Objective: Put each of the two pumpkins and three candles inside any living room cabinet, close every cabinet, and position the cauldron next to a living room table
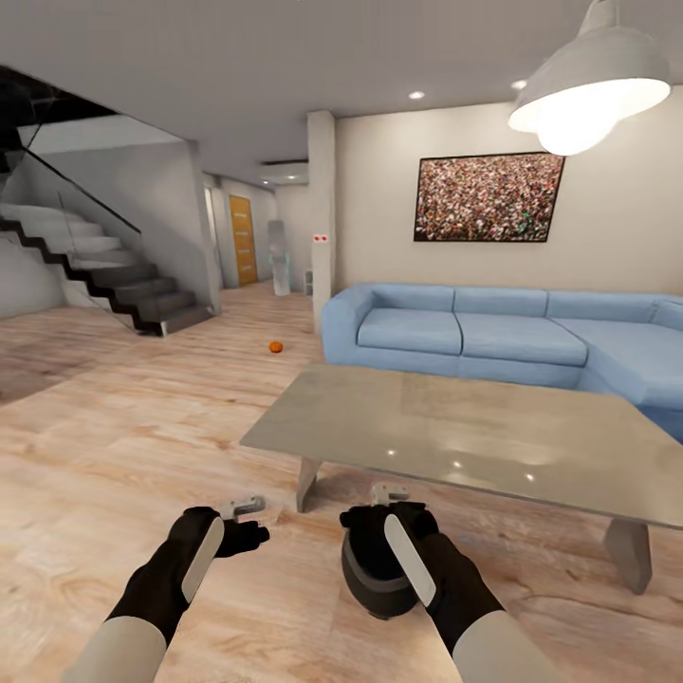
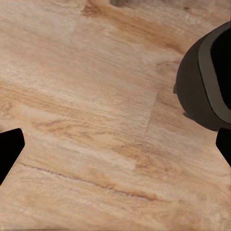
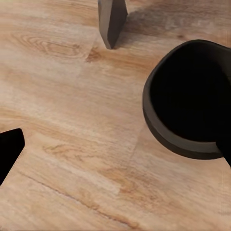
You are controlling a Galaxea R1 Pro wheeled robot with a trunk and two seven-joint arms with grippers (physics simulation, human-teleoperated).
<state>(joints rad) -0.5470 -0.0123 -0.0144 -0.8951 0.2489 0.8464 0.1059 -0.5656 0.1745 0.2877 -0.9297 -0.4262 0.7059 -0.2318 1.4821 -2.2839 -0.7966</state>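
The black cauldron (image 1: 372,573) stands on the wooden floor close to the near left leg of the grey table (image 1: 474,427), partly hidden under my right forearm. My right gripper (image 1: 389,493) hovers over it, open, with one fingertip (image 3: 225,147) by the cauldron's (image 3: 192,96) rim and the other fingertip (image 3: 9,154) far off over bare floor. My left gripper (image 1: 244,507) is open and empty over floorboards, the cauldron (image 2: 204,82) off to one side of it. One orange pumpkin (image 1: 276,347) lies far off on the floor, near the sofa's left end.
A blue corner sofa (image 1: 493,337) runs behind the table. The table leg (image 3: 111,21) stands just beyond the cauldron. Stairs (image 1: 114,280) rise at the far left and a hallway opens behind a pillar (image 1: 322,218). A lamp (image 1: 588,90) hangs at upper right.
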